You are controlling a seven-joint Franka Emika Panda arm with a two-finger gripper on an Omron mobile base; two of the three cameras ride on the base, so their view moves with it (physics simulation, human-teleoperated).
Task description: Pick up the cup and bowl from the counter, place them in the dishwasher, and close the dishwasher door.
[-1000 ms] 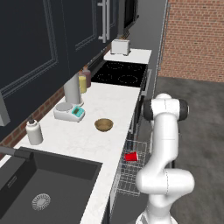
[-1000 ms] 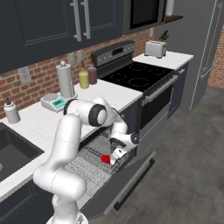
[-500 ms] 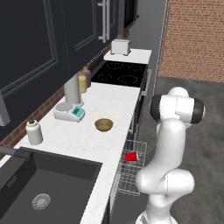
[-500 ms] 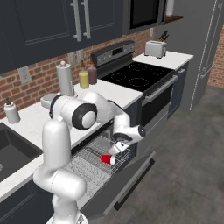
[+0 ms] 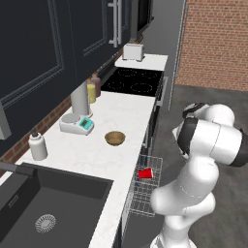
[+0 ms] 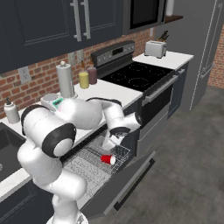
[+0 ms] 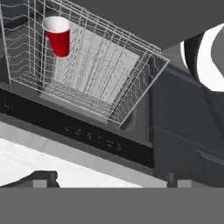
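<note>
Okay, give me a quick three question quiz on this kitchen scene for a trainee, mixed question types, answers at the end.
1. True or false: the cup lies in the rack.
2. Where is the bowl? A) counter B) rack C) sink
3. Fill in: the dishwasher door is ____.

Key: 1 true. 2 A. 3 open.
</note>
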